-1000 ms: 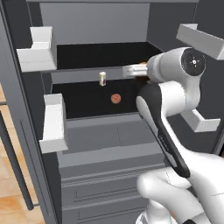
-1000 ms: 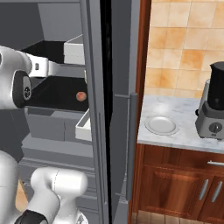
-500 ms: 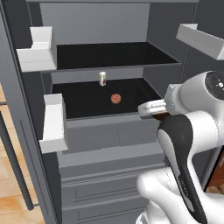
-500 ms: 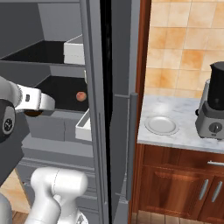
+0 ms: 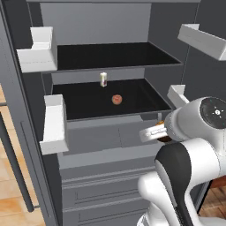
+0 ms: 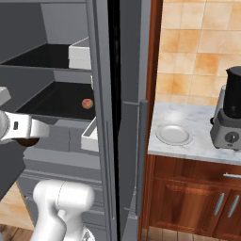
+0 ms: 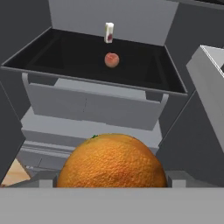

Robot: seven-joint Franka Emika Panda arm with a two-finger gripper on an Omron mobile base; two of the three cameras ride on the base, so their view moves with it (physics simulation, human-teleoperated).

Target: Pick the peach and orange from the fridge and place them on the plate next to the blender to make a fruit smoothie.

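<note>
Gripper (image 7: 112, 186) holding orange (image 7: 112, 161), out front of fridge (image 5: 110, 145), below shelf edge. Plate (image 6: 173, 134) on counter at 3 o'clock in right base view, beside blender (image 6: 230, 110). Peach (image 5: 116, 99) on shelf; fingertips likely hidden by fruit.

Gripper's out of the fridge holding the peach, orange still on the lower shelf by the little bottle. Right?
Swapped. The gripper holds the orange, as the hand view shows. The peach is the one on the lower shelf, near the little bottle. The rest stands.
</note>
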